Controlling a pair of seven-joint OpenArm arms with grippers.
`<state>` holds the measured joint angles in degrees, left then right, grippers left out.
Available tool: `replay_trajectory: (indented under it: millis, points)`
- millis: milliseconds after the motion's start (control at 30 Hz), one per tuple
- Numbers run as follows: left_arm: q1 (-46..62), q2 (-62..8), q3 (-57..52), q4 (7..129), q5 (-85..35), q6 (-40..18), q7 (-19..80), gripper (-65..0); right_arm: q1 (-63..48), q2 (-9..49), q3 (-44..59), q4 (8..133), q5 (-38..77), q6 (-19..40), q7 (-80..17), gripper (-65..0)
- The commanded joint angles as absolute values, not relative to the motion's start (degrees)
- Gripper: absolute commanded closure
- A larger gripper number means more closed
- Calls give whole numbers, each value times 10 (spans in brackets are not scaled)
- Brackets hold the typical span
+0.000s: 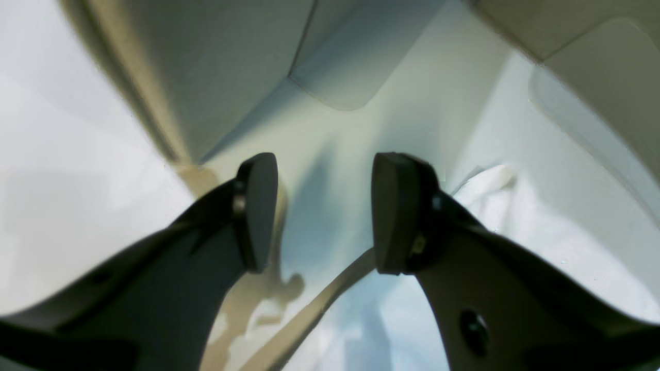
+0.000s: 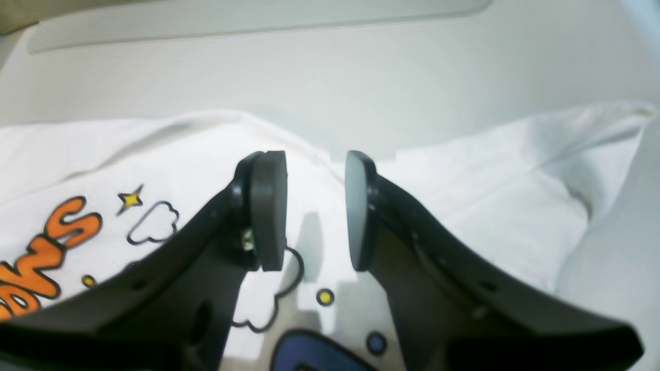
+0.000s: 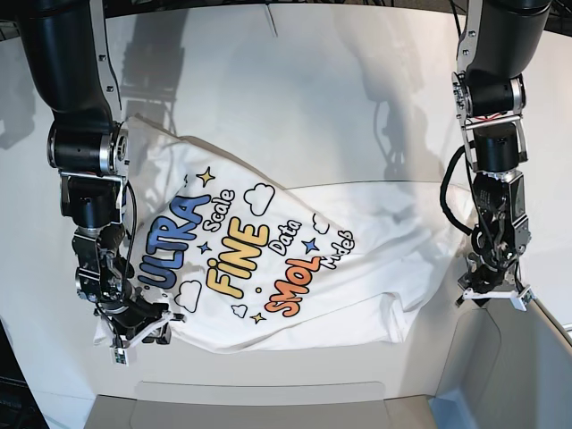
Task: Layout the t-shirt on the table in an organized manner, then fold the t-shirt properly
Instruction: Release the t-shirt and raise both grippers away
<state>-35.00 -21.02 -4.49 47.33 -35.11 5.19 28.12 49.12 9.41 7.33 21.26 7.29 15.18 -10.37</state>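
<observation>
Soft white t-shirt (image 3: 295, 268) — rumpled, smooth table (image 3: 313, 98).

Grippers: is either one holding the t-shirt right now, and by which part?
Nothing is held. The left gripper and the right gripper both stand open, only the right one over the t-shirt.

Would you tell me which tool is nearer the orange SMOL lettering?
Right: the right tool hovers over the t-shirt beside its print; the left tool sits off beyond the hem.
</observation>
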Motion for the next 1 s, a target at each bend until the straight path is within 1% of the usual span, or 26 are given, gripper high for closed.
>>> replay_trajectory:
  millis: [0,33,100,200,267,300,500,533,600,667,733,833,967]
  points:
    - [-370,-225,-44,504,-350,48,276,-301,507,98,74,236,80,154,-90,-197]
    - [-364,-232,-44,524,-350,47,285,-300,497,97,74,251,80,154,-92,-197]
    - [-329,-240,-45,579,-350,22,303,-299,465,95,74,298,93,154,-93,-196]
    - [-275,-251,-48,690,-350,-37,313,-299,392,88,74,405,153,154,-94,-196]
    - [-228,-263,-48,750,-350,-56,313,-299,334,81,70,491,191,154,-94,-195]
    - [-209,-269,-48,779,-350,-56,313,-299,306,80,70,531,204,154,-101,-195]
    - [-117,-287,-51,898,-350,-56,313,-299,158,59,74,786,255,152,-242,-195]
    - [-105,-287,-51,913,-350,-54,313,-299,129,59,74,829,263,144,-258,-195]
    - [-77,-287,-51,937,-350,-52,313,-299,78,58,74,892,274,109,-280,-195]
    - [-56,-287,-51,950,-350,-52,318,-299,35,49,74,932,282,69,-291,-195]
    - [-42,-288,-51,955,-350,-52,352,-298,-2,42,91,948,284,44,-291,-195]
    - [-32,-302,-80,980,-350,-51,409,-298,-62,33,130,961,288,37,-288,-195]
    - [8,-301,-141,1030,-350,-52,431,-272,-150,34,176,1050,364,38,-288,-195]
